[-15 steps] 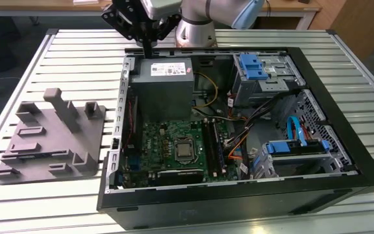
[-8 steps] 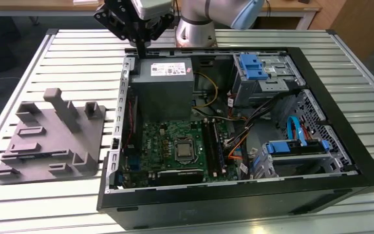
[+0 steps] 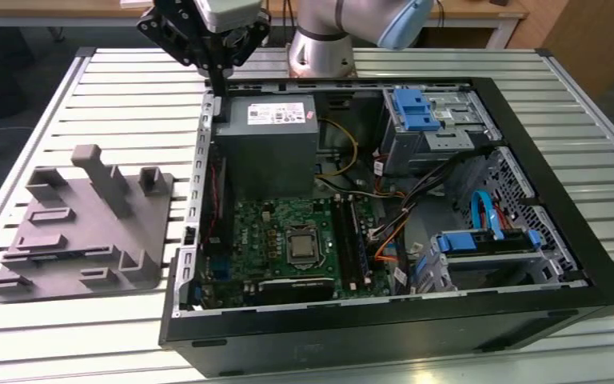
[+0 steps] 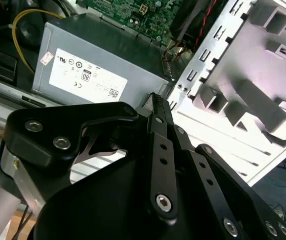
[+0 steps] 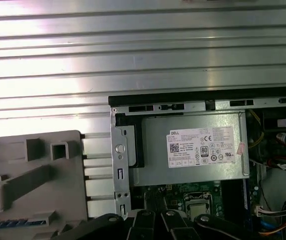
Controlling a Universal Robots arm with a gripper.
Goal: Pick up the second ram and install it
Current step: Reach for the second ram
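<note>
The tray (image 3: 73, 240) lies beside the case (image 3: 392, 332), on the exterior view's left.

Open-topped case (image 3: 392, 328), cables (image 3: 389, 240) beside slots (image 3: 348, 240)

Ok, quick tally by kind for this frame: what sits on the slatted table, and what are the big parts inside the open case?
Computer case: 1
Grey holder: 1
Power supply: 1
Green board: 1
Total: 4
</note>
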